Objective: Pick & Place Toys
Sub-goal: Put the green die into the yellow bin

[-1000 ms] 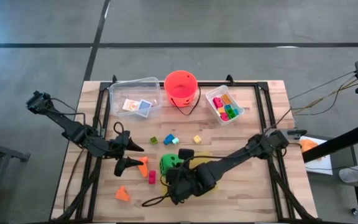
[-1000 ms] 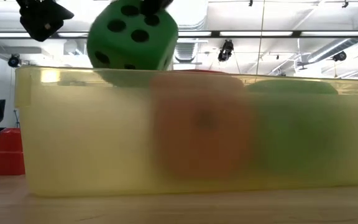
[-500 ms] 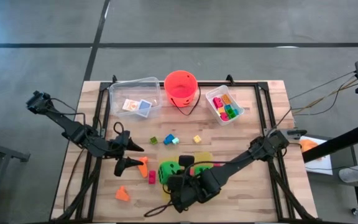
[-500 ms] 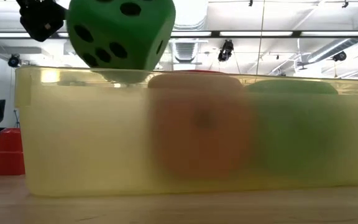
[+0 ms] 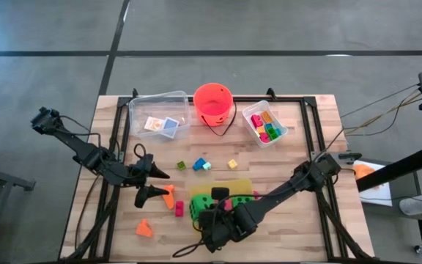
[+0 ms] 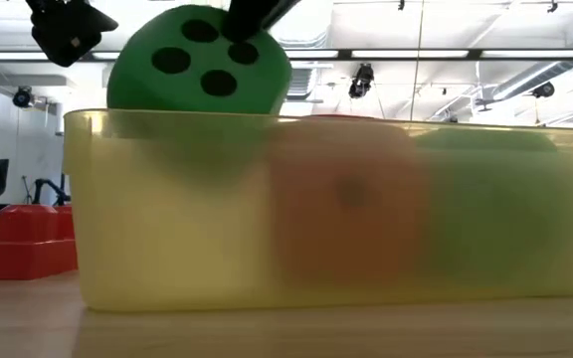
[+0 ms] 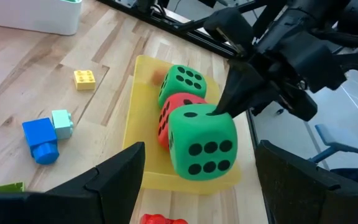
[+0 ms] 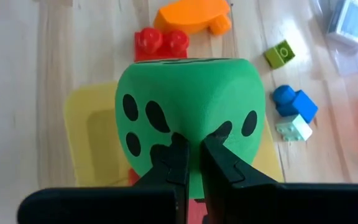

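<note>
My right gripper [image 8: 194, 149] is shut on a green foam die [image 8: 191, 99] with black dots. It holds the die over the near-left end of the flat yellow tray [image 5: 242, 185]. In the low view the die [image 6: 202, 75] stands partly below the tray's wall [image 6: 167, 229]. A pink die [image 7: 166, 118] and a second green die [image 7: 182, 81] sit in the tray beyond it. My left gripper [image 5: 152, 183] waits open, left of the tray, above the table. My right gripper pinches the foam of the die's upper face [image 7: 209, 116] between its two fingertips [image 8: 178, 155]. The fingers slant down from above and from the table's right. The die hangs below them, tilted. I cannot tell whether its underside touches the tray floor.
Loose on the table lie a red brick [image 5: 179, 208], orange shapes [image 5: 168, 192] [image 5: 145, 228], and blue [image 5: 200, 165], yellow [image 5: 232, 164] and green [image 5: 182, 166] bricks. At the far edge stand a clear bin with cards [image 5: 158, 117], an orange-red bucket [image 5: 213, 103] and a clear bin of bricks [image 5: 264, 123].
My right gripper has gone down and toward the table's near edge with the green die. The die has turned in the hold and sunk partly behind the tray's wall. The tray has slid a little toward the table's right edge.
</note>
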